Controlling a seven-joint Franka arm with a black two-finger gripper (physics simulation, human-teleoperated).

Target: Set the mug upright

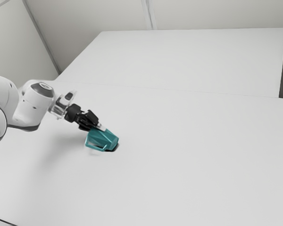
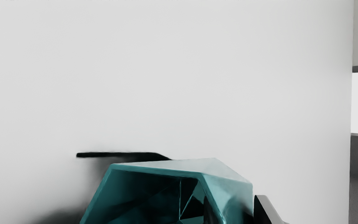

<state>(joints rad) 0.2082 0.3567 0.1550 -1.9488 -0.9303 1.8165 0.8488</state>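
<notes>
1. the teal mug (image 1: pixel 104 137) is directly at the jaws of the gripper (image 1: pixel 100 127), its open mouth turned toward them.
2. this mug is tilted.
3. whether the jaws are released or clenched, i cannot tell.

Mug (image 2: pixel 228 186) cut off by wrist view's bottom edge. Arm (image 1: pixel 35 106) cut off by exterior view's left edge, table (image 1: pixel 193 165) by its bottom. Dark line (image 1: pixel 4 221) too thin to identify.
</notes>
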